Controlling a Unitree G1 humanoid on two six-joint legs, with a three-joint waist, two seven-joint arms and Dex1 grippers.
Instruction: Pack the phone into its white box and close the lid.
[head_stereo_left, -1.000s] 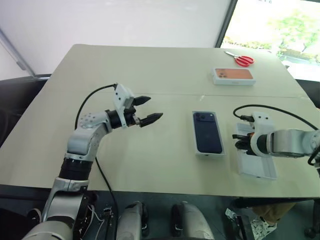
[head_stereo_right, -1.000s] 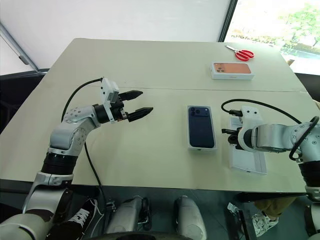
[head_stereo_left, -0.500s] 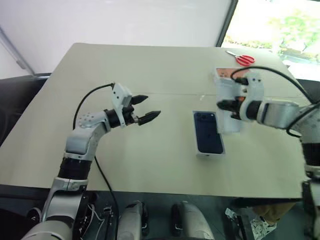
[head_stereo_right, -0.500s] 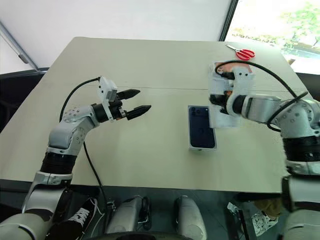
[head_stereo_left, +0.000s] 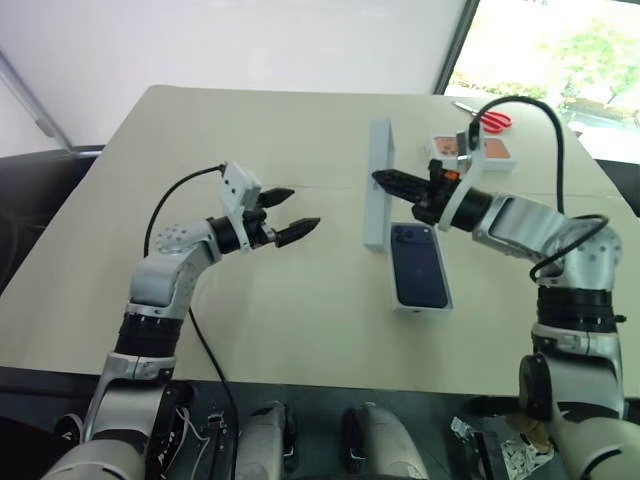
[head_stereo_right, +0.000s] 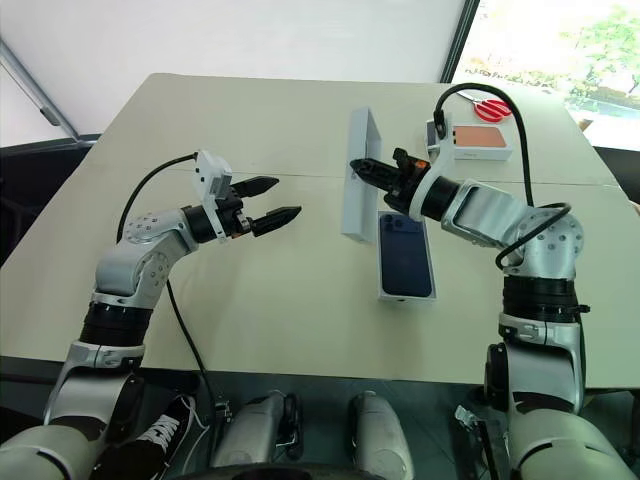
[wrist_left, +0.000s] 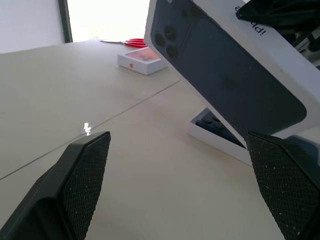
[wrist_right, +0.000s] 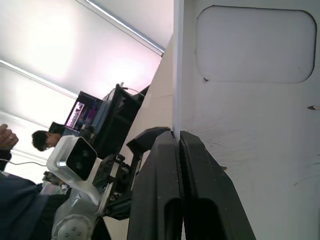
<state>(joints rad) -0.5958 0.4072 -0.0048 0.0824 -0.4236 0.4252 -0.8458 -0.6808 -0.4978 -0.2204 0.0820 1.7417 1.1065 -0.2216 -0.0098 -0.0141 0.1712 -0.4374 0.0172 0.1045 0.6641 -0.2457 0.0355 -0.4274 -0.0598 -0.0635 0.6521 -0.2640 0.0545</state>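
Lying face down in the white box (head_stereo_left: 420, 305), the phone (head_stereo_left: 417, 265) shows its dark glossy back, camera cluster at the corner nearest the far edge; box and phone sit on the surface (head_stereo_left: 300, 330) right of centre, nearer the near edge than the far one.

Lid (head_stereo_left: 378, 185): held off the surface, standing on edge just beside the far left corner of the box; outer face with the dark-blue phone picture turned to the left, pale inside turned to the right.

Right claw (head_stereo_left: 388, 180): closed, pinching one wall of the lid between its black fingers (wrist_right: 165, 165).

Left claw (head_stereo_left: 296, 214): open, holding nothing, hanging above the surface well to the left of the lid, tips pointing toward it.

Second box (head_stereo_left: 470, 148), with an orange phone picture on top: flat on the surface toward the far right corner.

Scissors (head_stereo_left: 488, 119), red-handled: beyond that box, near the far edge.

Person (wrist_right: 20, 145): seen past the surface in the right wrist view, beside a dark monitor.
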